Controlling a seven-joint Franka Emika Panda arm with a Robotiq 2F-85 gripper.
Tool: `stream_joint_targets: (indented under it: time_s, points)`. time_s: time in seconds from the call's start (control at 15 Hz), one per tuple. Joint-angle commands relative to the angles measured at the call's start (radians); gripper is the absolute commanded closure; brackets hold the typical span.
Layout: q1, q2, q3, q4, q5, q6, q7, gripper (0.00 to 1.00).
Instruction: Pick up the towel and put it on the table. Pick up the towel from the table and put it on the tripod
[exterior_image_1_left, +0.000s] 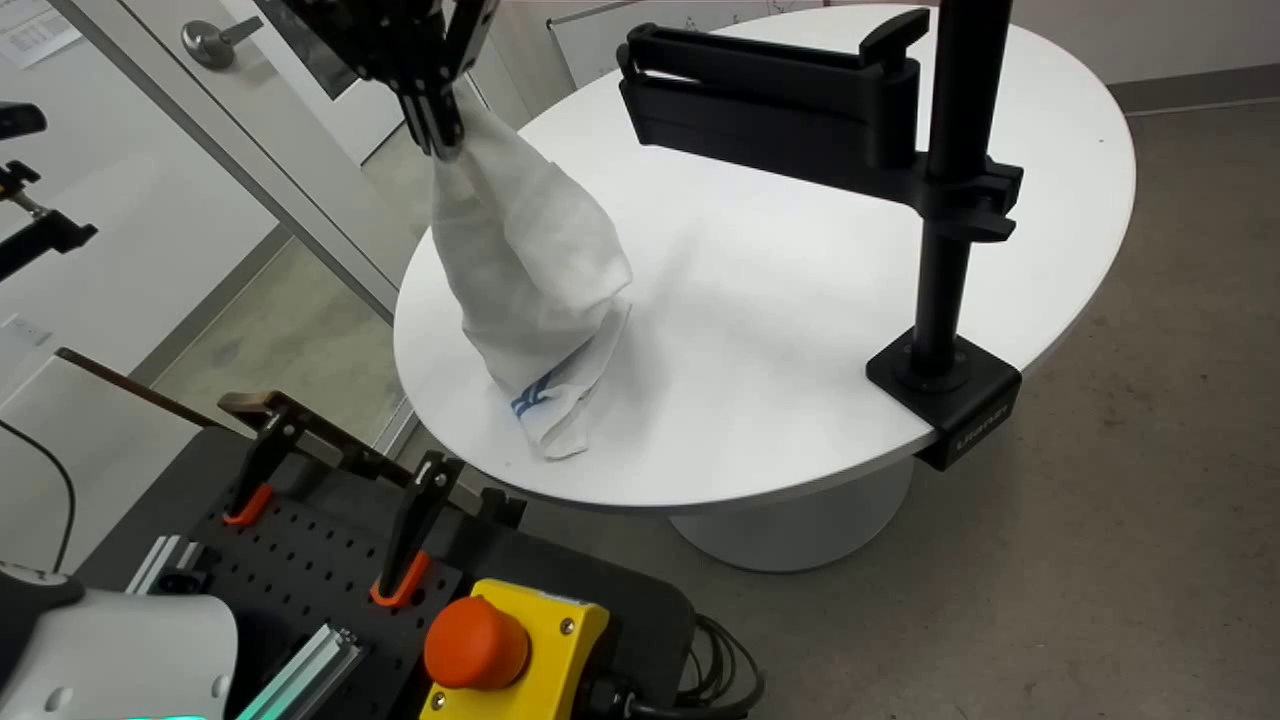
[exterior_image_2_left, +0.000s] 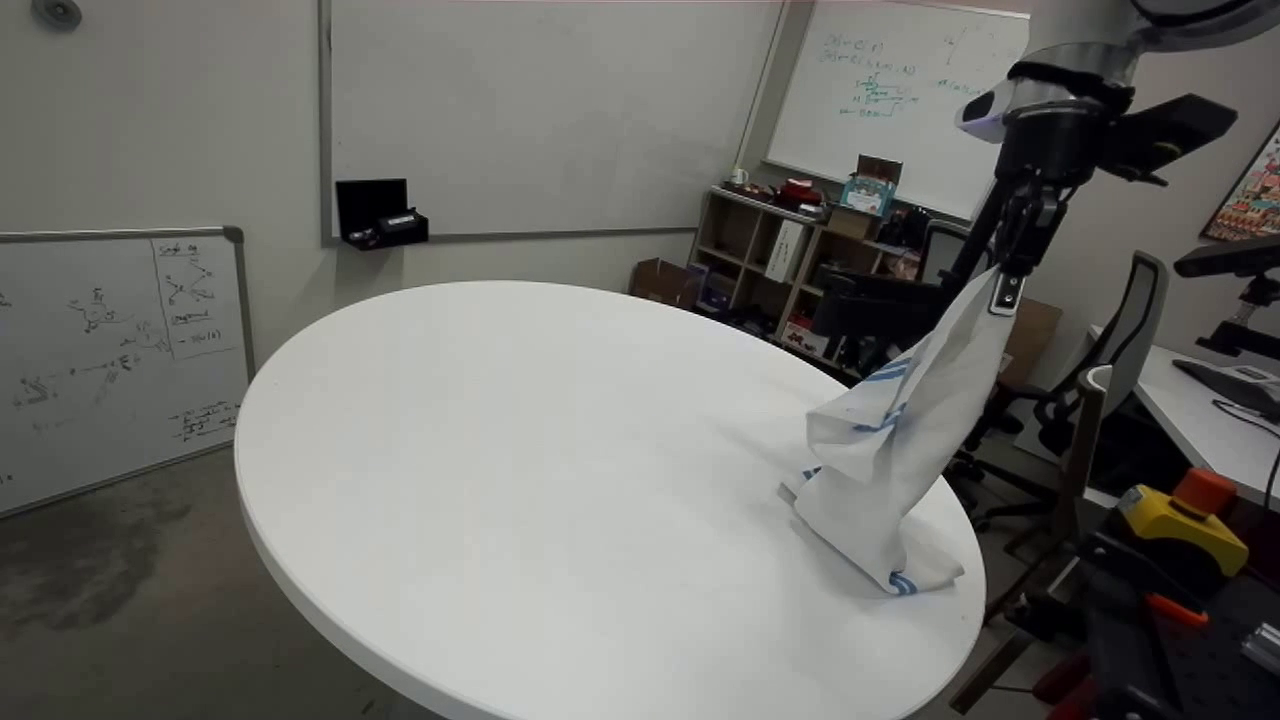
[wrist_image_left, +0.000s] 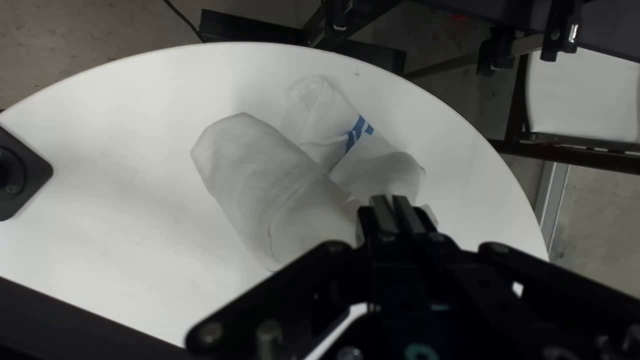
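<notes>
"What's the gripper (wrist_image_left: 393, 212) doing there?"

"It's clenching one end of the towel (exterior_image_1_left: 530, 250), and the rest of the cloth is hanging beneath."

"So how far along is this?"

"The grasp is working, I'd say. Directly under the gripper, the table (exterior_image_1_left: 760, 390) is lying ready, but I'm not managing to tell whether this is the setting-down or the second pick-up. Farther off, well apart from the gripper, the tripod (exterior_image_1_left: 946, 205) is standing clamped to the table's edge, and none of the towel is resting on it. So hanging it there is surely waiting to be done, and maybe the laying-down too."

"And how is the towel looking?"

"Right at the gripper it's narrowing to a tight, bunched pinch. Lower down, the white cloth is flaring into soft, loose folds, and a few blue stripes are showing across them. Farthest below the gripper, more blue is peeking out near the hem. That end is drooping right down by the table in both exterior views; it's seeming to touch, though I'm not swearing to it."
</notes>
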Motion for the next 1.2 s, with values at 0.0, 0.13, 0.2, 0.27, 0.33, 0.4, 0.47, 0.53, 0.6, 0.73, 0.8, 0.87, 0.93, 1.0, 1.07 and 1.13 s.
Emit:
stream_joint_targets:
  time_s: [0.0, 0.13, 0.2, 0.27, 0.33, 0.4, 0.47, 0.53, 0.6, 0.73, 0.8, 0.87, 0.93, 1.0, 1.07, 1.13]
  points:
    - [0.005, -0.075, -0.040, 0.041, 0.053, -0.094, -0.045, 0.99]
    - [0.005, -0.101, -0.063, 0.077, 0.089, -0.127, -0.055, 0.99]
    - [0.004, -0.112, -0.076, 0.101, 0.106, -0.144, -0.060, 0.99]
    - [0.003, -0.122, -0.089, 0.120, 0.127, -0.154, -0.064, 0.99]
    - [0.003, -0.131, -0.101, 0.137, 0.147, -0.162, -0.061, 0.99]
    - [0.003, -0.131, -0.114, 0.165, 0.170, -0.169, -0.060, 0.99]
    - [0.004, -0.132, -0.125, 0.186, 0.192, -0.166, -0.055, 0.99]
    - [0.005, -0.130, -0.135, 0.208, 0.216, -0.157, -0.050, 0.99]
    - [0.005, -0.127, -0.145, 0.230, 0.240, -0.153, -0.047, 0.99]
    - [0.004, -0.113, -0.163, 0.277, 0.287, -0.147, -0.041, 0.99]
    - [0.004, -0.097, -0.170, 0.304, 0.308, -0.141, -0.035, 0.99]
    - [0.004, -0.082, -0.175, 0.327, 0.326, -0.135, -0.027, 0.99]
    - [0.004, -0.060, -0.179, 0.351, 0.344, -0.124, -0.015, 0.99]
    - [0.003, -0.042, -0.180, 0.369, 0.358, -0.107, -0.004, 0.99]
    - [0.001, -0.019, -0.182, 0.389, 0.371, -0.097, 0.008, 0.99]
    - [-0.002, 0.010, -0.182, 0.413, 0.383, -0.081, 0.022, 0.99]
